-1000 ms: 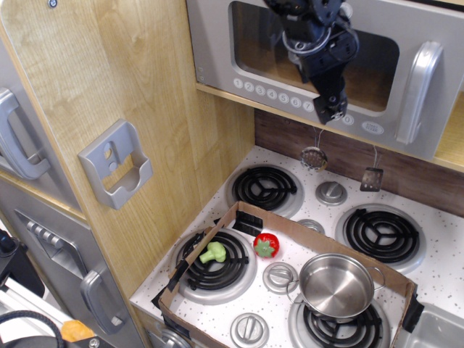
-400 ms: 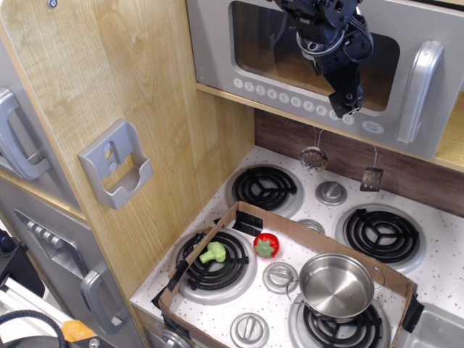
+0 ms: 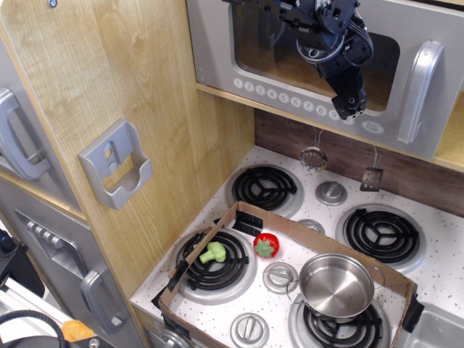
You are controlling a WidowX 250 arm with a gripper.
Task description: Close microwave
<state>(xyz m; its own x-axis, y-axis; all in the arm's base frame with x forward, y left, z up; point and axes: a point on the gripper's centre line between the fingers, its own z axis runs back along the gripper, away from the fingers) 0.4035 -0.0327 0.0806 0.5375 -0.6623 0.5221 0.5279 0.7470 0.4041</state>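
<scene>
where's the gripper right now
In the camera view the gripper is at upper right, in front of the microwave door, with its tip at the row of round white buttons just below the window and left of the curved handle.

We see the gripper (image 3: 351, 109) pointing down against the microwave (image 3: 217, 51) door, its tip over the row of white buttons (image 3: 279, 98), left of the curved handle (image 3: 417, 90); we cannot tell its jaws. Below, a cardboard tray (image 3: 217, 243) on the stove holds a pot (image 3: 337, 285), strawberry (image 3: 265, 245) and broccoli (image 3: 213, 252).
</scene>
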